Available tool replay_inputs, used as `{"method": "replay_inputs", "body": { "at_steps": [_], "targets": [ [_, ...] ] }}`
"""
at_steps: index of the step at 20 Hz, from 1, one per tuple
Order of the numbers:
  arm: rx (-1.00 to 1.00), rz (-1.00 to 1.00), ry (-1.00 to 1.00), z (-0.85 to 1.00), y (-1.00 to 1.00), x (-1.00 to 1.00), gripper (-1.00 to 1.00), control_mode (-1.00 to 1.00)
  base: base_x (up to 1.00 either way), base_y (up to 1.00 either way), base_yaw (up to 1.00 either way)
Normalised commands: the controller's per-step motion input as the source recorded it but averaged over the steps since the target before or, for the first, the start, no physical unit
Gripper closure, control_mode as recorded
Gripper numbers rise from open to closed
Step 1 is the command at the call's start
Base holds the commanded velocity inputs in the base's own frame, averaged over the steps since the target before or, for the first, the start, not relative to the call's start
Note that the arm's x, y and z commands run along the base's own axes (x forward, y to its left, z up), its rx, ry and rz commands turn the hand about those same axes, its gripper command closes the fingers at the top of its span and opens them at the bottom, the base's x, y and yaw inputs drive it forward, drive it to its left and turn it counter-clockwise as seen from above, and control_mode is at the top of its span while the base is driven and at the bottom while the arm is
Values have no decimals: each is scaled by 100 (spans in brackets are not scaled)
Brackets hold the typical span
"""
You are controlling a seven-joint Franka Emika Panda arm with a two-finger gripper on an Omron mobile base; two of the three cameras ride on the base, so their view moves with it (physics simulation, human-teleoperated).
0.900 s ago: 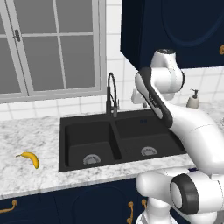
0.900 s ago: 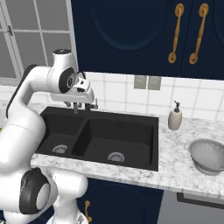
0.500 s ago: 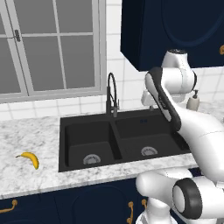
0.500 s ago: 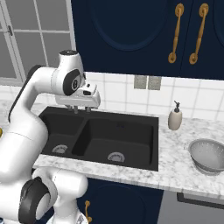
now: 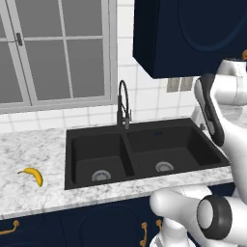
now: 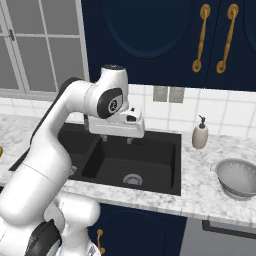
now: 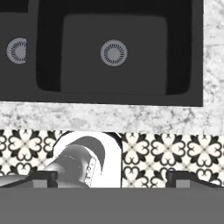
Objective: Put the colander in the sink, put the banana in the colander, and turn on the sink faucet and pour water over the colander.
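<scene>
The colander [image 6: 236, 177], a silvery perforated bowl, is sitting upright and empty on the counter [image 6: 200, 187] right of the sink [image 6: 150, 172]. The yellow banana [image 5: 32, 175] is lying on the counter left of the sink. Both black basins are holding nothing. The gripper [image 7: 111, 180] is hanging above the sink's front edge, fingers [image 7: 43, 178] standing wide apart, gripping nothing.

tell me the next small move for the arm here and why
Probably swing right toward the round silvery perforated metal colander, which sits on the white marbled counter right of the matte black double-basin sink. The pincer stands open and empty above the sink, and the colander goes in first.
</scene>
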Motion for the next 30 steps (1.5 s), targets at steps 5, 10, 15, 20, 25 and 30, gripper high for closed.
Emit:
{"method": "replay_inputs", "body": {
  "at_steps": [5,10,15,20,25,30],
  "targets": [
    [0,0,7,-10,-93,-17,-100,-100,0,0,0],
    [0,-1,0,-18,-78,-1,-100,-100,0,0,0],
    [0,0,0,-22,-68,0,-100,-100,0,0,0],
    [0,0,0,-20,-38,1,-100,-100,0,0,0],
    [0,0,0,-20,-15,11,-100,-100,0,0,0],
    [0,0,0,-18,-38,2,-100,-100,0,0,0]
  ]
}}
